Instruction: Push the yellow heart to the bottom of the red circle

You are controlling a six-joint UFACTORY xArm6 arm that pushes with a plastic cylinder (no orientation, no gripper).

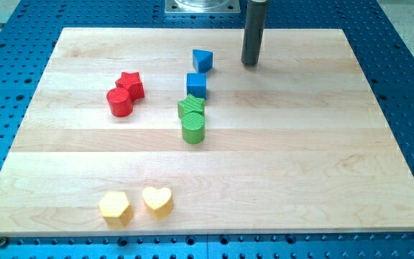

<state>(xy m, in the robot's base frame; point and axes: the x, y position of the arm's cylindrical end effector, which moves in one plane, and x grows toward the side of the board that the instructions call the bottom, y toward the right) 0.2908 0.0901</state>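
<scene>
On the table [322,173] lie eight blocks, two per colour: the yellow heart [157,201] beside a yellow hexagon [114,208] at the view's bottom, well below the red circle [119,102] touching a red star [131,84], with a blue triangle [202,60], blue cube [196,85], green star [191,107] and green cylinder [193,128] between them and my tip [249,64], which carries no pincer and stands near the view's top, right of the blue triangle.

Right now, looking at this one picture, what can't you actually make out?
- Upper rod and the arm: cut off by the view's top; only my tip shows, right of the blue triangle.
- Red star and red circle: touching or just close, unclear.
- Green star: its lower part is hidden by the green cylinder.
- Metal plate at the view's top: cropped.
- Yellow heart: fully visible.
</scene>
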